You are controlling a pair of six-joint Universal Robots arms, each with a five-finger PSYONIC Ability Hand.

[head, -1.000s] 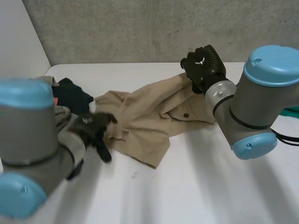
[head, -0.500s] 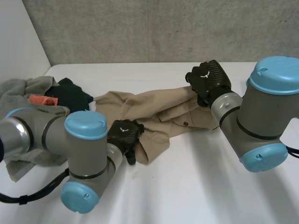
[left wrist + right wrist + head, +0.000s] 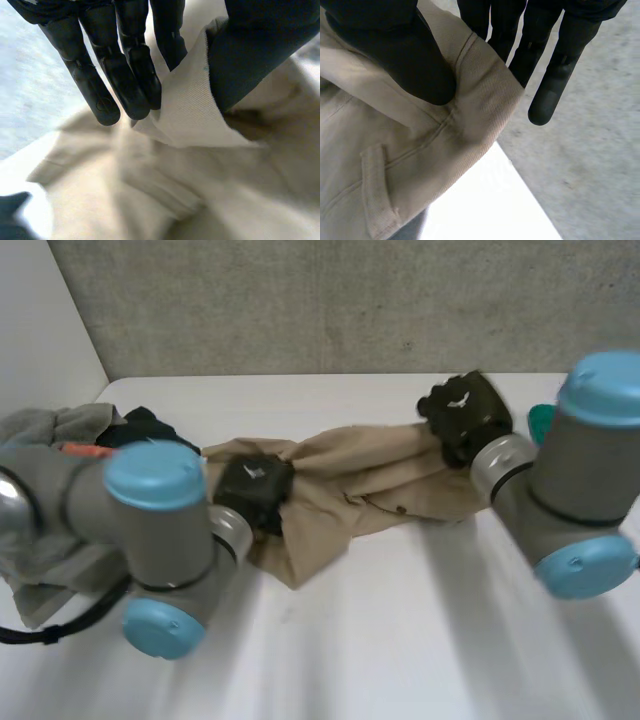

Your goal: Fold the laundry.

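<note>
Left hand moved back, pinching khaki garment, right hand likewise, long axis left-right

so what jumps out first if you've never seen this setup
The tan garment stretched across the middle of the table, pinched near one end by the left hand and at the other by the right hand. Next, the laundry heap, grey, dark and orange, at the table's left edge.
</note>
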